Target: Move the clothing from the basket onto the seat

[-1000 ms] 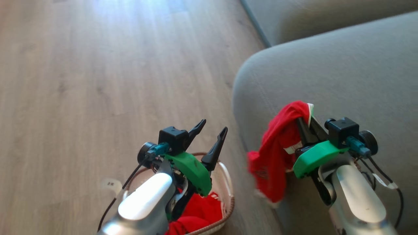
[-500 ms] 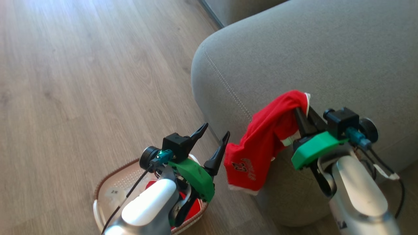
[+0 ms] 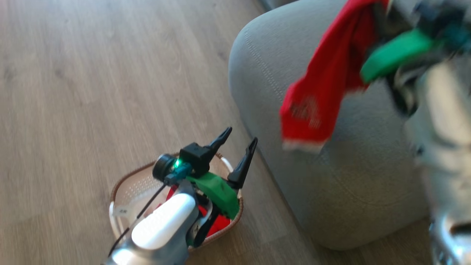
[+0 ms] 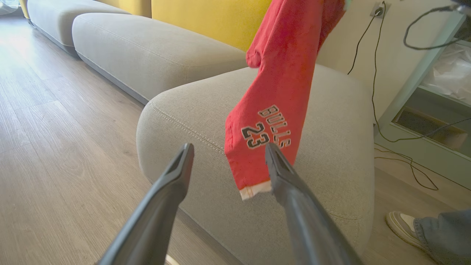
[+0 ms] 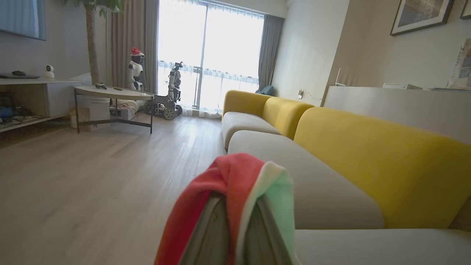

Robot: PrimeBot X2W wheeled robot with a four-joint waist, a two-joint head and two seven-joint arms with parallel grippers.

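Note:
My right gripper (image 3: 381,13) is shut on a red garment of the clothing (image 3: 325,79), which hangs blurred above the near corner of the grey seat (image 3: 331,176). In the left wrist view that garment (image 4: 279,99) carries "BULLS 23" lettering and a white hem. In the right wrist view its fabric (image 5: 235,176) drapes over my closed fingers (image 5: 215,228). My left gripper (image 3: 241,137) stands open and empty above the basket (image 3: 127,182) on the floor. More red clothing (image 3: 220,222) lies in the basket, partly hidden by my left arm.
Wooden floor (image 3: 92,92) stretches to the left of the seat. Yellow backrests (image 5: 368,154) run behind the cushions. A person's shoe and trouser leg (image 4: 404,224) stand at the seat's far side, near cables and a shelf (image 4: 423,121). A round table (image 5: 114,92) stands across the room.
My right arm has lifted the red garment higher, up over the seat's corner. The head camera has shifted. The left gripper stays open over the basket.

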